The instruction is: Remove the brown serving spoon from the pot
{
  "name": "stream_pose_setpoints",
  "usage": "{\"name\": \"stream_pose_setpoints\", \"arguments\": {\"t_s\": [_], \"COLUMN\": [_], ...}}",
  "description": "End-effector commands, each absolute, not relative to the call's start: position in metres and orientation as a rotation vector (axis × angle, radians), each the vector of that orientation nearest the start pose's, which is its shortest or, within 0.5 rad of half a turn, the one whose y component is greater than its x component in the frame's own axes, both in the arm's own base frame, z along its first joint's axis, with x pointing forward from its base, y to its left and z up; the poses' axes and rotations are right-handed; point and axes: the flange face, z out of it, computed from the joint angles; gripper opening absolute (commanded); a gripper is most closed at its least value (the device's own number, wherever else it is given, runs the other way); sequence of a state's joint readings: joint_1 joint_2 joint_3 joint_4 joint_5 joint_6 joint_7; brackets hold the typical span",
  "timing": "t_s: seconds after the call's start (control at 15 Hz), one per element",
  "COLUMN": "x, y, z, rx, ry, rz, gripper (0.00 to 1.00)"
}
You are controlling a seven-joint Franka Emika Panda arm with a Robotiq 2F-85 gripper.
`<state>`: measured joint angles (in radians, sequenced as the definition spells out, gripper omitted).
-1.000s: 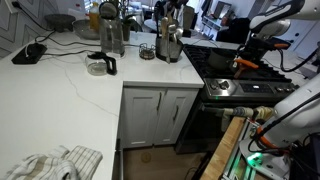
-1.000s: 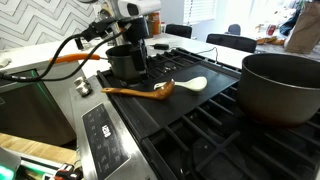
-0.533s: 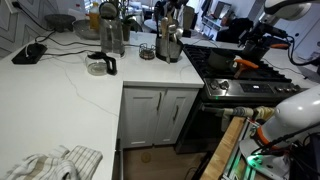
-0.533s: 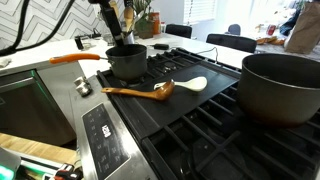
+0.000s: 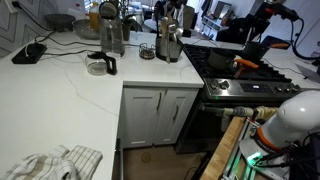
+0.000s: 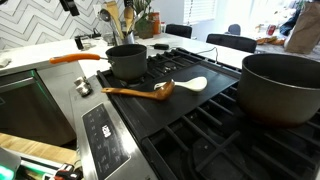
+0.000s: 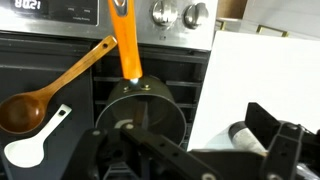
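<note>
The brown serving spoon [image 6: 140, 91] lies on the black stovetop beside the pot, outside it; it also shows in the wrist view [image 7: 45, 95]. The black pot [image 6: 126, 62] with the orange handle [image 7: 127, 40] stands at the front left of the stove and holds no spoon. My gripper [image 7: 190, 150] hangs high above the pot, its fingers spread wide and empty. In an exterior view only its tip shows at the top edge [image 6: 68, 5]. In an exterior view it is raised over the stove [image 5: 258, 27].
A white spoon [image 6: 190, 85] lies near the brown spoon's bowl. A larger dark pot [image 6: 282, 88] stands on the near burner. Glass jugs [image 5: 112, 35] and a utensil holder [image 6: 129, 39] stand on the white counter [image 5: 70, 85]. Stove knobs [image 7: 163, 12] line the front.
My gripper has risen from just above the pot's rim to high over it, nearly out of the exterior view. The brown spoon has not moved.
</note>
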<state>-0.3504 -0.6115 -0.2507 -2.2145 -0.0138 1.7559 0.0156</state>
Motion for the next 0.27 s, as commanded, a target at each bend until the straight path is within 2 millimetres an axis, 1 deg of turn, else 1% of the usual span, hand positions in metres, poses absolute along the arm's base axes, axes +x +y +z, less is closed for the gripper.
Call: {"name": "stream_pose_setpoints", "arguments": {"t_s": [0.0,0.07,0.13,0.2], "x": [0.299,0.298,0.297,0.296], "y": [-0.222,-0.211,-0.204,-0.202], "z": [0.614,0.616,0.617,0.617], "rx": [-2.929,-2.94,-2.946,-2.947], "ry": [0.832,0.798,0.78,0.774], "rz": [-0.247,-0.246,-0.251,-0.252], "gripper": [1.0,1.0,1.0,1.0]}}
